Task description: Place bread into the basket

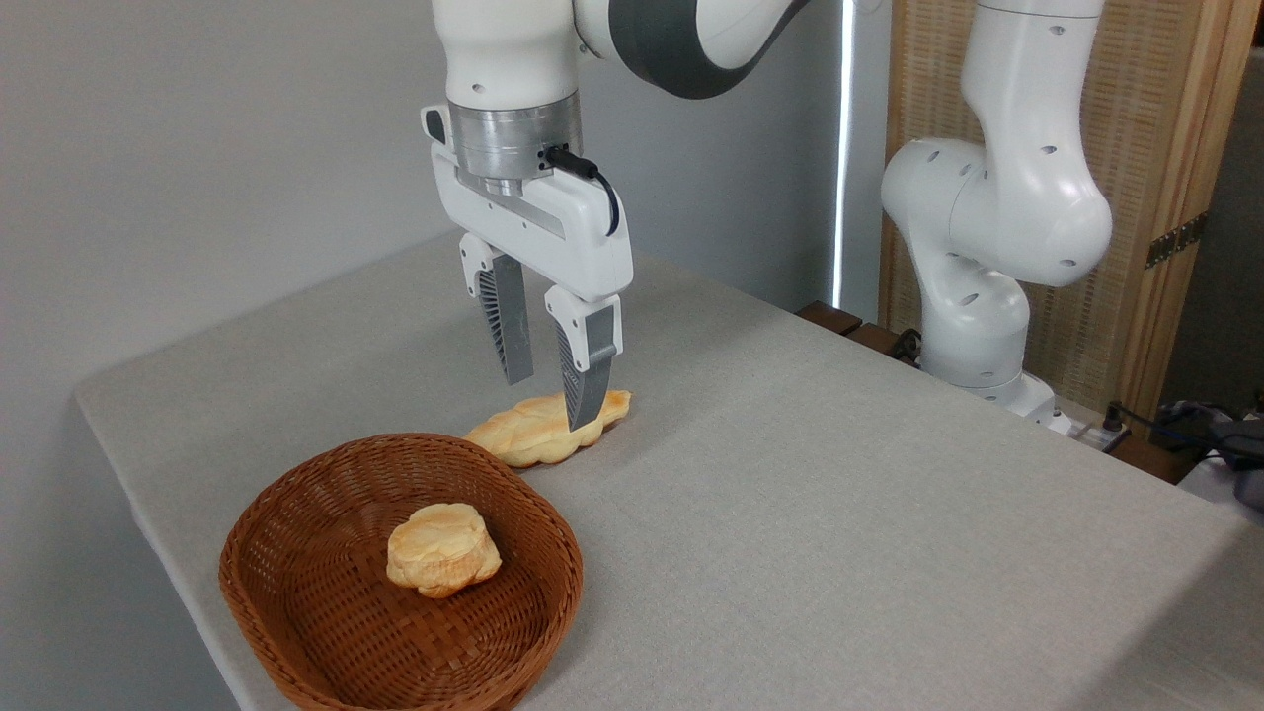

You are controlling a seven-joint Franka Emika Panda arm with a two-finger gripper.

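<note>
Golden braided bread (538,432), browner tips

A robotics test room or lab, dressed a little like a home, is suggested. A white robot arm (997,207) is mounted at the 3 o'clock edge of a desk (839,513) covered with plain grey cloth, and loose cables and a power strip (1116,425) are seen beside its base. Bare grey walls (197,148) are seen from 9 to 12 o'clock, with a wood-framed woven screen (1165,148) set up at 2 o'clock.
</note>
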